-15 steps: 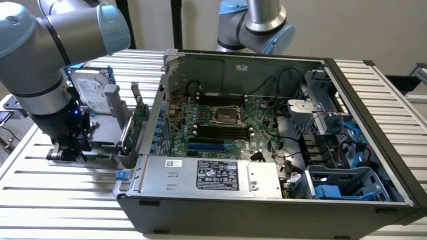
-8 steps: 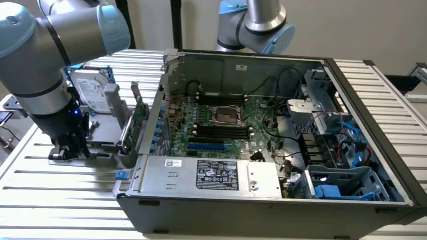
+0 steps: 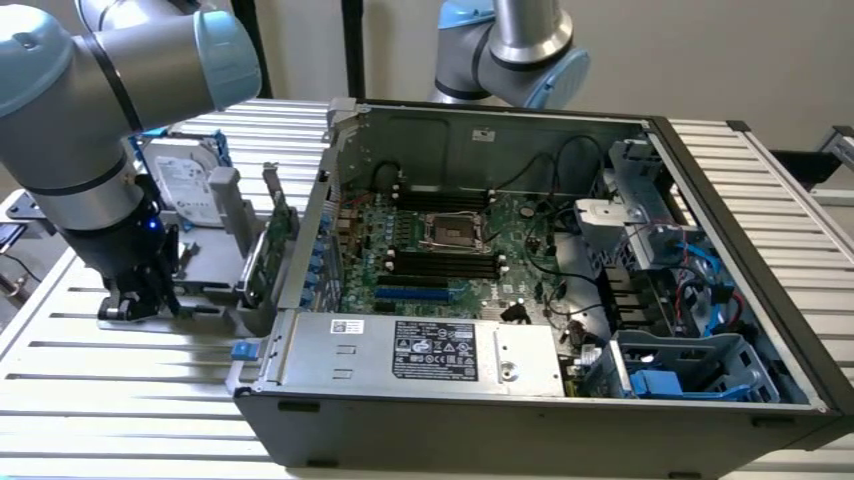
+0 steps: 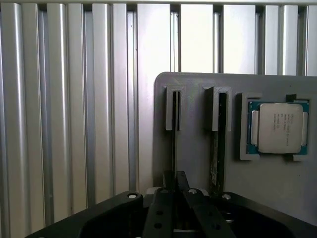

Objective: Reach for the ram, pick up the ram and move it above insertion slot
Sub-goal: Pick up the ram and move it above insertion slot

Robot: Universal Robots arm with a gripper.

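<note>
The ram (image 4: 174,134) stands on edge in one groove of a grey holder plate (image 4: 198,163), showing as a thin dark line. My gripper (image 4: 175,182) is down over its near end, and the black fingers (image 4: 167,184) are pressed together. A second thin stick (image 4: 216,144) stands in the groove beside it, untouched. In the exterior view my gripper (image 3: 134,300) sits low on the holder at the exterior view's left, outside the open computer case. The black memory slots (image 3: 441,263) lie on the motherboard inside the case.
A processor chip (image 4: 280,127) rests in a pocket of the holder plate. A grey hard drive (image 3: 187,185) and a green expansion card (image 3: 280,250) stand between my arm and the case wall (image 3: 314,220). A second arm (image 3: 514,50) hangs behind the case. The ribbed metal table (image 3: 120,400) surrounds everything.
</note>
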